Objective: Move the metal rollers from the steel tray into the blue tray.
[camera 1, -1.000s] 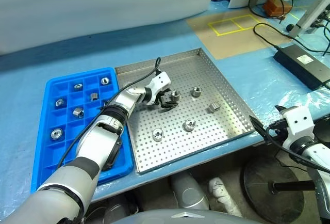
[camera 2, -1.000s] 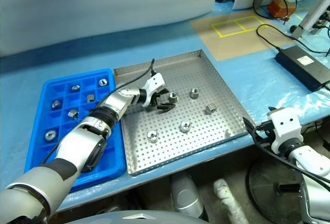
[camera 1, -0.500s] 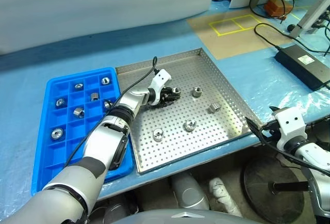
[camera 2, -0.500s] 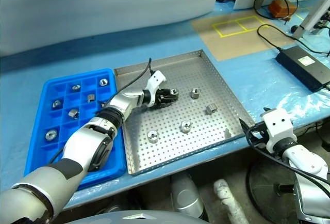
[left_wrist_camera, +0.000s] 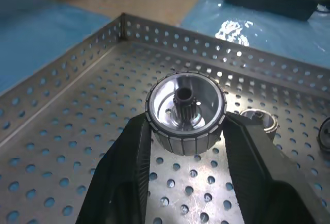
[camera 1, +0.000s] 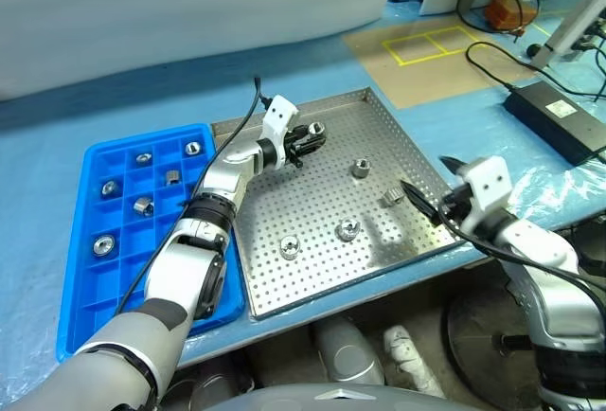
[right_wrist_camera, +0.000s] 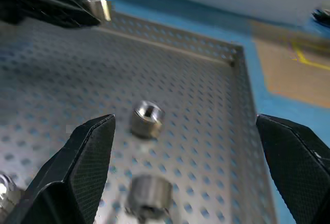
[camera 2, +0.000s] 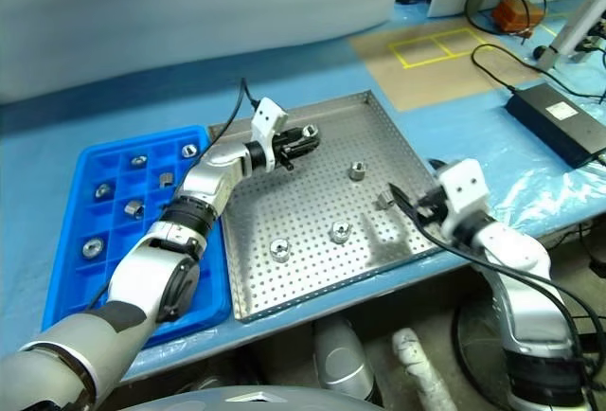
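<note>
Left eye view, near edge: worktop [camera 1: 38, 98] under blue sheeting, carrying both trays side by side.
Right claw [camera 1: 423, 201]: at the steel tray's near right edge, black fingers spread wide, nothing between them; in the right wrist view two rollers lie on the tray floor in the gap ahead of it.
Steel tray [camera 1: 312, 241]: perforated silvery sheet with low rim, right of the blue tray, their long sides just beside each other.
Loose rollers on the steel tray, nearest first: one at near left [camera 1: 290, 248]; one near the middle [camera 1: 347, 231]; one at the right, just beside the right claw [camera 1: 392, 197]; one further back [camera 1: 360, 168]. All well apart from one another.
Blue tray [camera 1: 80, 269]: bright blue plastic grid of square compartments, left of the steel tray.
Rollers in the blue tray: six seen, each in its own compartment, nearest at [camera 1: 102, 245], the others in the far half, e.g. [camera 1: 144, 206].
Left claw [camera 1: 305, 136]: over the far left part of the steel tray, fingers closed on a roller.
Held roller [left_wrist_camera: 184, 113]: ribbed silver cylinder, open face with small toothed hub, pinched at both sides, clear above the tray floor.
Far right: black box with cables [camera 1: 559, 117] on the worktop.
</note>
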Robot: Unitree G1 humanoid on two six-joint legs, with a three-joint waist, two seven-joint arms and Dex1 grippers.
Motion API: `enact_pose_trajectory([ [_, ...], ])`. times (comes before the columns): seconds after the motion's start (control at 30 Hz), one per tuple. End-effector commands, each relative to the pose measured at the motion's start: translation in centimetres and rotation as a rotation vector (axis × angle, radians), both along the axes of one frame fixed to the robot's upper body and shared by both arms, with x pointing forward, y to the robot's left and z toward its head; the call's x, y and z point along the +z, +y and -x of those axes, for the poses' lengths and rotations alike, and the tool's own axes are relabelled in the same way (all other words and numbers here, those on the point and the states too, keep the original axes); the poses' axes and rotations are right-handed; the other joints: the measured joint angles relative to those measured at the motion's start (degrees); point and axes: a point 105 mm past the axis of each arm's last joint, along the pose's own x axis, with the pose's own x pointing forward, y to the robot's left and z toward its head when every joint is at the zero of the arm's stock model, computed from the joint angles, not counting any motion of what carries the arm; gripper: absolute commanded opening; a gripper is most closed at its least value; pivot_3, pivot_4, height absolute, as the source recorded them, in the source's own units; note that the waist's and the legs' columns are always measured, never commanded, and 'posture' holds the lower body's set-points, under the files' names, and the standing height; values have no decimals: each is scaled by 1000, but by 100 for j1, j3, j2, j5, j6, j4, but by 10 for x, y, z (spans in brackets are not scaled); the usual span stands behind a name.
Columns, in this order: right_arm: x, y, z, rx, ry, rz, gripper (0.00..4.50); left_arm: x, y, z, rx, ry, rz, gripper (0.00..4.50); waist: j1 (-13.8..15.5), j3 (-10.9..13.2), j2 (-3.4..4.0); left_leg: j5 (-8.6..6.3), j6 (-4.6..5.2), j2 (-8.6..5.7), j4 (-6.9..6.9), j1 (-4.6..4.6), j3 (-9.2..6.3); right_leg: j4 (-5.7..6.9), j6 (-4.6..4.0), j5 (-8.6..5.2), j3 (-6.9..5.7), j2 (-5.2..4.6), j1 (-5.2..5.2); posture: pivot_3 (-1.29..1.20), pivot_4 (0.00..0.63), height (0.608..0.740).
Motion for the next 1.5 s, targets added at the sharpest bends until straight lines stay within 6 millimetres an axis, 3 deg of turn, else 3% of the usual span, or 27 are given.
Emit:
enact_pose_trajectory([
  [0.03, 9, 37, -8, 202, 9, -9, 4500, 17, 6, 27, -60, -83, -36, 1720, 115, 5, -5, 1, 1, 2, 0, -1, -3, 4, 0, 0, -6, 0, 0, -366, 150, 740],
  [0.17, 16, 71, -20, 399, 23, 15, 4500, 12, 25, 57, -94, -51, -130, 1720, 564, 21, -11, 10, 8, 11, 2, 1, -14, 37, -6, 0, -14, 3, -7, -232, 150, 740],
  [0.27, 17, 92, -26, 526, 32, 53, 4500, 18, 45, 71, -43, -34, -160, 1720, 1060, 32, -8, 26, -14, 13, 12, 11, -14, 83, -27, -12, -10, -1, -12, -117, 150, 740],
  [0.5, 3, 125, -43, 689, 45, 110, 4500, 36, 86, 97, 187, -56, -124, 1720, 2303, 42, 9, 57, -62, 39, 10, 31, -1, 116, -47, -11, 14, 13, -22, 116, 150, 740],
  [0.67, -4, 143, -48, 771, 52, 120, 4500, 32, 103, 118, 338, -57, -98, 1720, 2878, 44, 12, 63, -78, 40, -4, 31, 7, 120, -63, -16, 16, 16, -28, 218, 150, 740],
  [0.97, -2, 159, -57, 826, 32, 133, 4500, 11, 116, 139, 451, 2, -172, 1720, 3121, 44, 11, 62, -111, 44, -7, 41, 7, 136, -69, -14, 20, 17, -29, 314, 150, 740],
  [1.1, -5, 160, -58, 829, 28, 140, 4500, -7, 135, 141, 586, 54, -242, 1720, 3158, 44, 11, 70, -125, 49, -23, 47, 7, 143, -69, -15, 21, 21, -40, 331, 150, 740],
  [1.27, -13, 157, -60, 818, 41, 149, 4500, -15, 145, 153, 703, 90, -249, 1720, 3178, 44, 11, 75, -133, 60, -26, 45, 6, 147, -70, -15, 21, 33, -46, 362, 150, 740],
  [1.5, -13, 163, -62, 817, 29, 140, 4500, -25, 138, 158, 718, 145, -224, 1720, 3225, 44, 11, 76, -136, 63, -26, 48, 6, 156, -71, -16, 22, 36, -47, 362, 150, 740],
])
